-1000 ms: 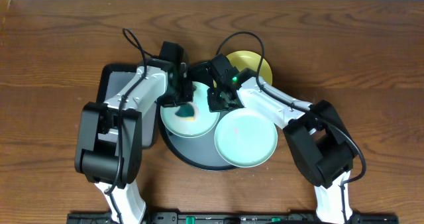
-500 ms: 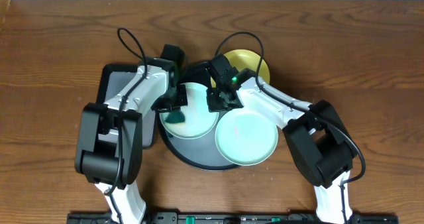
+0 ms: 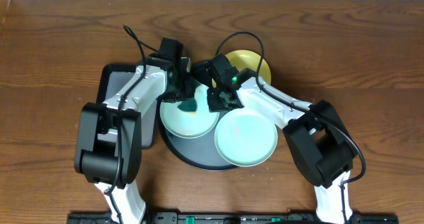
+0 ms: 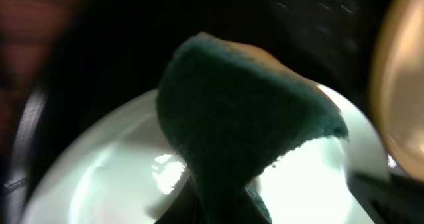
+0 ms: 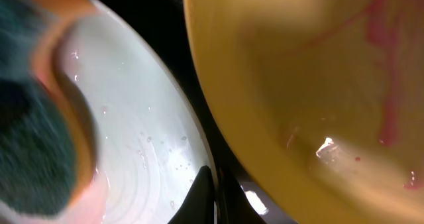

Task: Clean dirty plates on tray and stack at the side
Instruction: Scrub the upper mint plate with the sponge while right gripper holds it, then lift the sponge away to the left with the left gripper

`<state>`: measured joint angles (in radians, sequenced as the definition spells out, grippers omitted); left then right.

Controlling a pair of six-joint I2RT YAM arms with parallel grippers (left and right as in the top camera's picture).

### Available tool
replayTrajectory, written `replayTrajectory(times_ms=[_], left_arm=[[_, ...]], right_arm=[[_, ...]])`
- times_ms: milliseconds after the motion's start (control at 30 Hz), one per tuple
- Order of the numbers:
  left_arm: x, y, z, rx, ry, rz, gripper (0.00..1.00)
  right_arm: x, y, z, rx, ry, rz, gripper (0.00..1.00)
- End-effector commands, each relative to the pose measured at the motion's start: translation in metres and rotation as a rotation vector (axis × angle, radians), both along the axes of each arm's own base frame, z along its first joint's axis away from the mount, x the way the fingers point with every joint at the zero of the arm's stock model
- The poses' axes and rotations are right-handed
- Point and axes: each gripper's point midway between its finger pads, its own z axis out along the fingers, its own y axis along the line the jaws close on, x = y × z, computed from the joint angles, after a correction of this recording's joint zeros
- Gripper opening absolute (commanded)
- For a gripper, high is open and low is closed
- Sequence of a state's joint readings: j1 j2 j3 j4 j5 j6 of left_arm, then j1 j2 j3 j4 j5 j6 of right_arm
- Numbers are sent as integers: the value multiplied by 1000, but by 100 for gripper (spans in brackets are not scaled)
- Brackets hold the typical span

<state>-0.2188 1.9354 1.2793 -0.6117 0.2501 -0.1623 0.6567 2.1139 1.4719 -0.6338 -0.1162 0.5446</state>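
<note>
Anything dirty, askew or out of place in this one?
The yellow plate carries pink streaks, so it looks unwashed. The nearer mint plate appears to jut past the rim of the round tray, sitting partly off it.

I see the tabletop (image 3: 344, 38) as dark wood, its grain plain under a low sheen. The mint plate (image 4: 112, 177) looks smooth and glossy, with bright highlights and small droplets. The yellow plate (image 5: 318, 71) is equally glossy, streaked with pink smears. The sponge (image 4: 232, 111) has a rough, fibrous dark-green scouring face on orange foam. The round tray (image 3: 192, 156) reads as matt, black at the rim, greyish inside.
</note>
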Motion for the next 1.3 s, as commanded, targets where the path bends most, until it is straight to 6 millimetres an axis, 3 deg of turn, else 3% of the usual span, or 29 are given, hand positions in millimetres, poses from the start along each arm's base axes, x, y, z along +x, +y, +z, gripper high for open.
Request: replayTrajectory(times_ms=[0, 167, 467, 600, 733, 933, 1267], left_arm=[[14, 45, -2, 165, -32, 221, 8], [20, 63, 27, 166, -31, 274, 7], [21, 87, 134, 127, -185, 346, 7], [17, 100, 162, 117, -256, 370, 8], [15, 109, 172, 125, -282, 367, 8], [14, 115, 171, 141, -276, 376, 8], [8, 131, 169, 232, -264, 404, 8]], right_arm=[[-1, -10, -14, -57, 12, -6, 1], [-2, -11, -14, -59, 14, -2, 1], [-6, -2, -11, -18, 25, 69, 1], [-6, 6, 5, 22, -2, 141, 1], [-2, 7, 39, 35, -88, 210, 1], [7, -8, 94, -41, -259, 214, 1], [10, -35, 152, -312, -518, 223, 1]])
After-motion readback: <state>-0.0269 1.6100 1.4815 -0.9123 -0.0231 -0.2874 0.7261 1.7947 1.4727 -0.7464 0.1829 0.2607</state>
